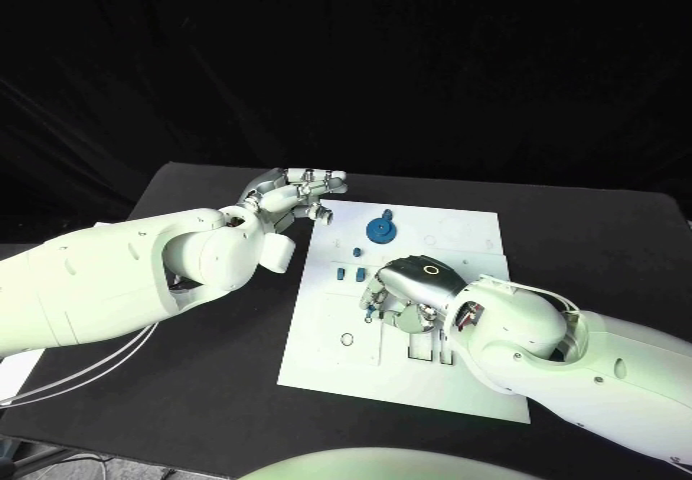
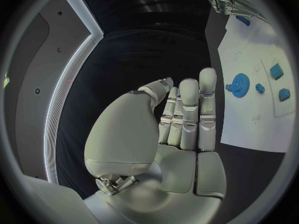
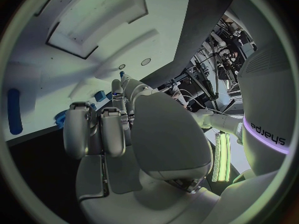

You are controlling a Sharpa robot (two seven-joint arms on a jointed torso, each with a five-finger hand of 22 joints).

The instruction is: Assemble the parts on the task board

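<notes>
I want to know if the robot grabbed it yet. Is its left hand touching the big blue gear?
Apart. In the left wrist view, the left hand is held flat over the black table, with bare white task board between its fingers and the blue gear.

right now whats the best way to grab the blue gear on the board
Take the blue gear by its toothed rim, fingers coming from above on opposite sides. It seems to lie flat on the task board, so its faces offer no hold. The left hand is nearest, probably easiest.
</notes>
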